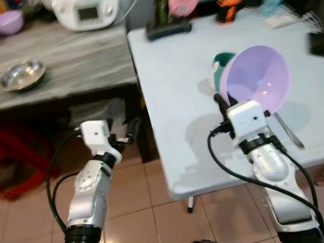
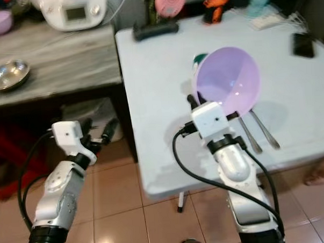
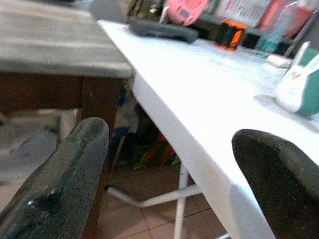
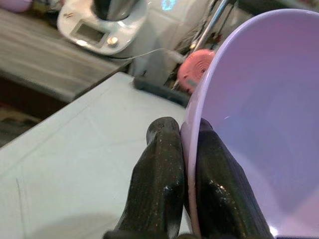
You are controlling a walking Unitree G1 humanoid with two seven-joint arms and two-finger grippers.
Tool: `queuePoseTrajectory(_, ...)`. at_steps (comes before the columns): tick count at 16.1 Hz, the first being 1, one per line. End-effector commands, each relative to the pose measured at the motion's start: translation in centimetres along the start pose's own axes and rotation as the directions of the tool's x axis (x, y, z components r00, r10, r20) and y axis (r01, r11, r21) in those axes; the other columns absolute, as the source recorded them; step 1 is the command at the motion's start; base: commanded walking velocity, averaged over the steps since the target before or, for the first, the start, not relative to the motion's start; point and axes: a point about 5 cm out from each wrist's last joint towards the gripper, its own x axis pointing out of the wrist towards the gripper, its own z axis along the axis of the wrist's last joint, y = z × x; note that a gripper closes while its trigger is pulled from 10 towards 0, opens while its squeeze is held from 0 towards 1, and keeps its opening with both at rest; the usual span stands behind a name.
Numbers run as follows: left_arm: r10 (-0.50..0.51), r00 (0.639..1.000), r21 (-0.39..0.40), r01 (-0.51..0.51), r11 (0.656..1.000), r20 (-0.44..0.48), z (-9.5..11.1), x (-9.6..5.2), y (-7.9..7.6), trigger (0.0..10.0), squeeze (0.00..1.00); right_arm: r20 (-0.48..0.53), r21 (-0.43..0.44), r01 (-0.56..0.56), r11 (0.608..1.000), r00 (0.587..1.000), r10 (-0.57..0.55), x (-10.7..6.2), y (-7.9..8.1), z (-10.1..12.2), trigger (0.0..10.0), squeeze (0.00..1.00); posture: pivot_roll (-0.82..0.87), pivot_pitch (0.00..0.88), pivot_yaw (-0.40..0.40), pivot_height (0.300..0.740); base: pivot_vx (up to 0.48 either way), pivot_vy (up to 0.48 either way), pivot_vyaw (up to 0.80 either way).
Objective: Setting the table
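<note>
Lilac plastic bowl (image 1: 258, 78) rim pinched in my right gripper (image 4: 185, 164) above white table's (image 1: 171, 89) front edge, my left gripper (image 3: 174, 179) spread wide off its left edge

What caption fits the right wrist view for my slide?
Right gripper pinching the rim of a tilted lilac bowl above the white table.

The bowl (image 1: 258, 77) is pale lilac with a glossy white highlight; the right gripper (image 4: 183, 144) pinching its rim has black fingers. The table (image 1: 176, 88) is plain pale grey-blue. Behind the bowl sits a teal and white cup (image 1: 220, 70). The spoons (image 2: 256, 131) are silver. The counter (image 1: 68, 61) is streaked grey, bearing a shiny steel bowl (image 1: 22, 74), a second lilac bowl (image 1: 7, 22) and a white cooker (image 1: 86, 10). The floor (image 1: 138, 203) has salmon-pink tiles. The left gripper (image 3: 169, 184) has black fingers.
</note>
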Motion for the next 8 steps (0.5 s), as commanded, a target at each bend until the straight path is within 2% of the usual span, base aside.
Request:
queuePoseTrajectory(1,0.057,0.998,0.030,-0.057,0.998,0.000,0.20,-0.56,1.48,10.0,0.00,0.048,0.006,-0.029,1.000,0.998,0.029,0.20,0.75,0.96,10.0,0.00,-0.11,0.124,0.093,0.740,0.000,0.390,0.00)
queuePoseTrajectory(5,0.076,0.997,0.042,-0.076,0.996,0.003,0.28,-0.42,1.77,10.0,0.00,0.053,-0.001,-0.043,0.999,0.998,0.043,0.10,0.93,0.99,10.0,0.00,-0.11,0.123,0.094,0.740,0.000,0.387,0.00)
queuePoseTrajectory(8,0.074,0.997,0.042,-0.074,0.996,0.001,0.22,-0.33,1.67,10.0,0.00,0.054,0.001,-0.040,0.999,0.998,0.040,0.11,0.93,0.99,10.0,0.00,-0.11,0.122,0.095,0.740,0.000,0.391,0.78)
